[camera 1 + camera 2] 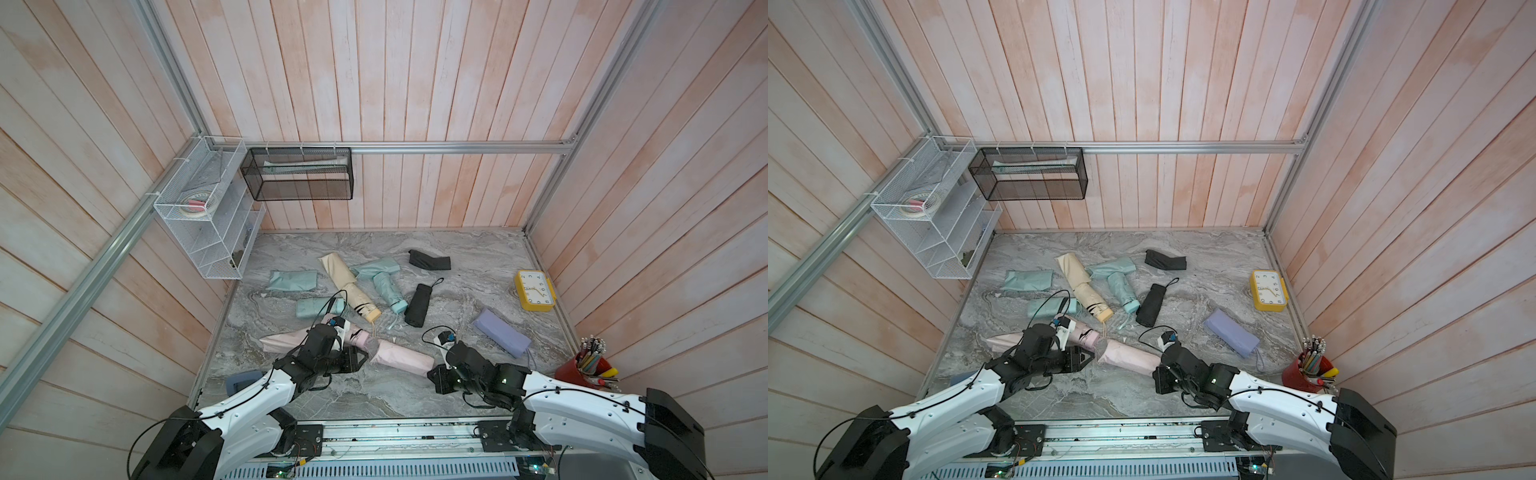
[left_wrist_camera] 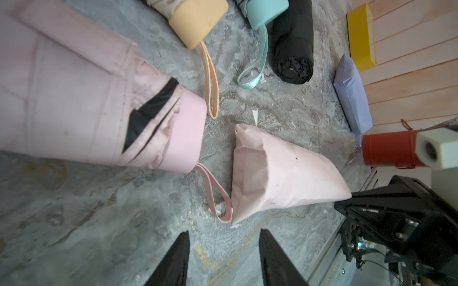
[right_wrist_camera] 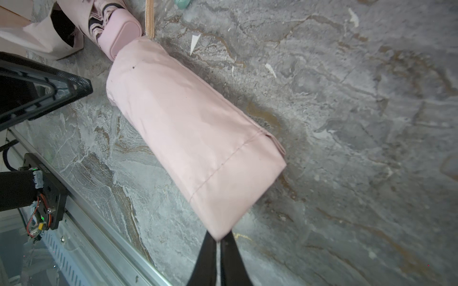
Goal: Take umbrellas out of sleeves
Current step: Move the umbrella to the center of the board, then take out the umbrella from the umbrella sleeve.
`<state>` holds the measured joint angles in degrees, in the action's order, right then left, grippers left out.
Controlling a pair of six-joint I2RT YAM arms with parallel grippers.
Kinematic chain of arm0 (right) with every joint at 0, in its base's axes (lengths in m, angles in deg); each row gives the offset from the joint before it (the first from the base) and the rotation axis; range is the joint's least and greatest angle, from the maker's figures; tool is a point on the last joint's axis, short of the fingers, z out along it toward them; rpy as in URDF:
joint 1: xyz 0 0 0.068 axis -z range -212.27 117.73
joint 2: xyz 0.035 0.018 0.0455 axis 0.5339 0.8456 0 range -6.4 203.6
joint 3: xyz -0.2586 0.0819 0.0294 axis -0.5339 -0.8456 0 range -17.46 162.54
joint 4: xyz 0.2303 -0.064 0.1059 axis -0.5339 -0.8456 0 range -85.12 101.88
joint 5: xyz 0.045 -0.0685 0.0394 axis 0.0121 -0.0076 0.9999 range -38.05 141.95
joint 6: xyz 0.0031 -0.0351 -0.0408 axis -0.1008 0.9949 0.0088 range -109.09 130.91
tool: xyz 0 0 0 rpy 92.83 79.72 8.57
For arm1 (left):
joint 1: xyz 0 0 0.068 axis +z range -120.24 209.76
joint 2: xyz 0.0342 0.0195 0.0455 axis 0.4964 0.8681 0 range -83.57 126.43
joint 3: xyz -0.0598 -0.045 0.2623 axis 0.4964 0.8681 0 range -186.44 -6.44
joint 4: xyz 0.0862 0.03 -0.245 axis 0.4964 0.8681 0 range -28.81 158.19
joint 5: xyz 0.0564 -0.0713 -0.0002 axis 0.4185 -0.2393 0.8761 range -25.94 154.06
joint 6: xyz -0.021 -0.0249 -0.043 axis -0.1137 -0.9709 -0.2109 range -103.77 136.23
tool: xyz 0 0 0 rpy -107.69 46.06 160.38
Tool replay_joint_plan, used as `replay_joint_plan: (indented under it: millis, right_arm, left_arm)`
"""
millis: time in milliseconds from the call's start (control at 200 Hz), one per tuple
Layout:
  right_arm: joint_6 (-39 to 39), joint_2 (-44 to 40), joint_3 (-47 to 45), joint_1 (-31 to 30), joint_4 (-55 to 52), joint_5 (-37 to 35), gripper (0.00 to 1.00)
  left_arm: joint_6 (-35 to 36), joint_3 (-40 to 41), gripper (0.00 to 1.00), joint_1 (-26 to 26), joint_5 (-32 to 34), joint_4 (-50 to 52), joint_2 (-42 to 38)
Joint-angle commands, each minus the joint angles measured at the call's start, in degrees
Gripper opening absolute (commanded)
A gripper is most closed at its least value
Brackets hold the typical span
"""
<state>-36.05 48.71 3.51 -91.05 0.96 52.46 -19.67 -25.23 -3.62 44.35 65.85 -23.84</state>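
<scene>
Right wrist view: your right gripper is pinching the pink sleeve by its open end, its length lying straight ahead toward your left gripper, hovering open and empty near the pink umbrella.

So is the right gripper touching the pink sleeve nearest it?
Touching. The right wrist view shows the right gripper pinching a corner of the pink sleeve.

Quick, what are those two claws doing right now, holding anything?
Left gripper: open, holding nothing.
Right gripper: closed on a corner of the pink sleeve.
</scene>
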Motion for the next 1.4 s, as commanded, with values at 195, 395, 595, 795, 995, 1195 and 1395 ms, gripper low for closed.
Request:
replay_joint_plan:
  millis: [195, 395, 595, 795, 995, 1195, 1395]
  right_arm:
    - [1.9, -4.7, 2.2, 0.9, -7.3, -5.1, 0.26]
    - [3.2, -8.4, 2.0, 2.4, -9.4, -6.1, 0.27]
    - [5.0, -9.1, 1.5, 3.4, -9.5, -5.6, 0.27]
    - [5.6, -10.9, 1.3, 3.4, -9.2, -4.8, 0.28]
    - [6.4, -10.1, 1.1, 3.6, -8.4, -4.1, 0.28]
    - [6.0, -10.2, 0.7, 3.6, -8.2, -3.9, 0.28]
    - [4.9, -10.9, 0.0, 3.6, -7.9, -3.7, 0.28]
  left_arm:
    - [13.0, -6.7, 0.57, -10.2, 7.6, 2.3, -0.5]
    - [26.4, -13.3, 0.57, -12.8, 0.2, 0.2, 1.1]
    - [58.5, -27.7, 0.39, -20.0, 9.4, 19.0, 7.2]
    - [64.9, -34.1, 0.52, -19.7, 19.3, 38.3, 18.7]
    - [62.6, -27.7, 0.58, -18.4, 18.5, 33.5, 16.5]
    - [61.9, -24.5, 0.63, -15.7, 16.1, 27.5, 14.8]
    - [62.5, -24.1, 0.63, -13.8, 13.6, 24.3, 19.6]
